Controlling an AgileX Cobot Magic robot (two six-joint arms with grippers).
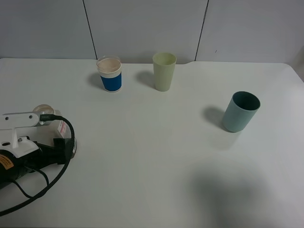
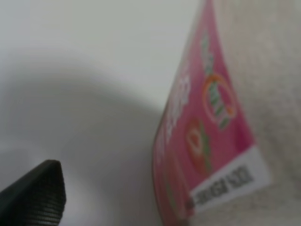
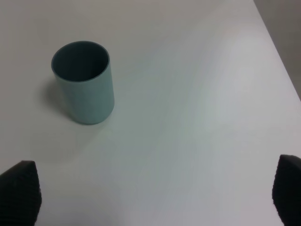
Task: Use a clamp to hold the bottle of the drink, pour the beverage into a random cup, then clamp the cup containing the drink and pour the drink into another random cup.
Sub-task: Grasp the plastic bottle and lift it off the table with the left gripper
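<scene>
Left gripper (image 1: 64,145): nearest the camera, low at the bottle (image 1: 47,118); fingers around it, grip uncertain as the wrist view is blurred. One finger (image 2: 33,193) shows beside the pink label (image 2: 207,141).
Right gripper (image 3: 155,193): fingers wide apart, empty.
Teal cup (image 1: 241,112): far right of the bottle, upright.
Blue-and-white cup (image 1: 109,74): beyond the bottle.
Yellow-green cup (image 1: 164,71): just right of it.

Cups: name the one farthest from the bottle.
The teal cup, alone on the right; the blue-and-white cup and yellow-green cup stand nearer the bottle.
</scene>
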